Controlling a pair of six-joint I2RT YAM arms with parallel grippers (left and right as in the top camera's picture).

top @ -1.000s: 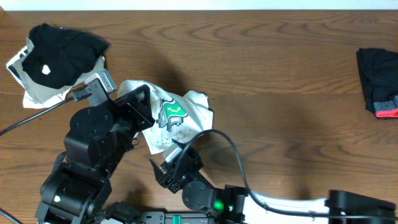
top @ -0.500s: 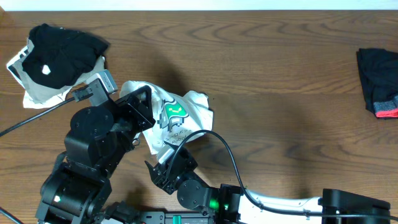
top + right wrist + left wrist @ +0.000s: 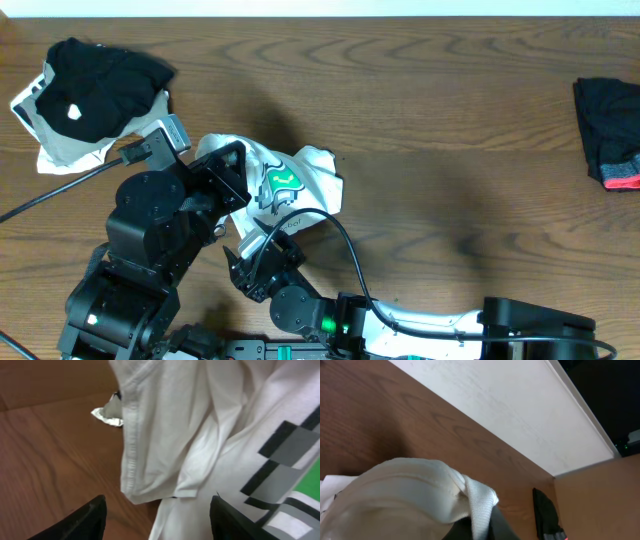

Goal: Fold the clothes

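1. Wooden table carries the bunched white T-shirt left of centre.
2. Left gripper is clamped on its raised edge.
3. Right gripper gapes, gripping nothing; a hem fold lies just ahead, between its 2 fingers.

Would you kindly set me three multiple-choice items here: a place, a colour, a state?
1. Where on the table lies the black garment with red trim? A) far right B) centre C) far left
2. What colour is the mark on the white T-shirt? A) red B) green C) blue
3. How do the right fingers stand? A) shut on cloth B) open C) out of view
Answers: 1A, it lies at the right edge; 2B, overhead shows green; 3B, the wrist view shows them apart.
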